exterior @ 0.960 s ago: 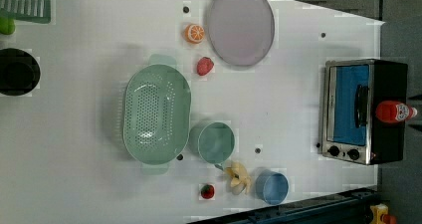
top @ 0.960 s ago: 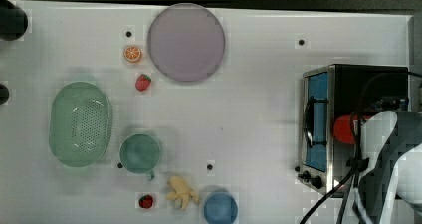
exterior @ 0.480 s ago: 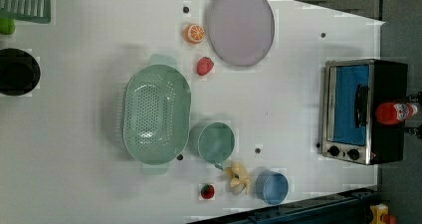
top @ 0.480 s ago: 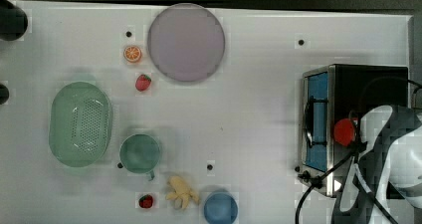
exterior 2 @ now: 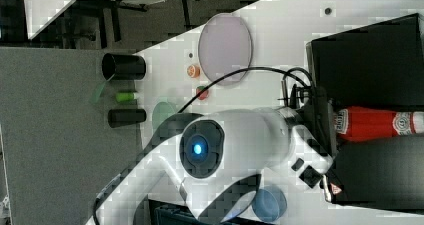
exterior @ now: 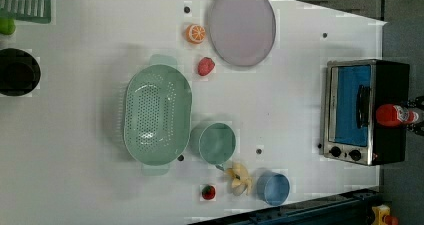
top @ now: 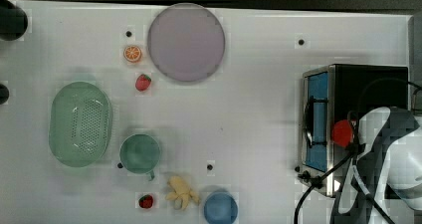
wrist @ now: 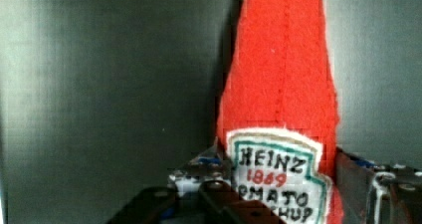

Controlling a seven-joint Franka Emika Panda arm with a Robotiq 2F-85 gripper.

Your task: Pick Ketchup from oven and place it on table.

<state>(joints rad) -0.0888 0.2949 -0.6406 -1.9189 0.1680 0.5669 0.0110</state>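
Note:
The ketchup [wrist: 283, 84], a red bottle with a white shield label, lies on the black top of the oven [top: 368, 84]. In the left view the ketchup [exterior: 395, 115] sits by the oven's [exterior: 350, 110] back edge. My gripper [wrist: 281, 176] straddles the bottle at the label, with one finger [wrist: 214, 167] against one side and the other finger [wrist: 351, 171] against the other. In the right view the gripper [exterior 2: 325, 120] meets the ketchup [exterior 2: 375, 122] at its base end. The oven door is closed. The white table [top: 259, 109] spreads to the top view's left.
On the table lie a lilac plate [top: 185, 42], a green colander [top: 79, 123], a green cup [top: 140, 153], a blue cup [top: 220, 208], a banana [top: 181, 193], two strawberries [top: 143, 81] [top: 146, 201] and an orange slice [top: 132, 53]. A black cable [top: 318, 184] hangs by the oven's front corner.
In the top view the arm's white links have shifted slightly over the oven. The ketchup stays where it lay on the oven top.

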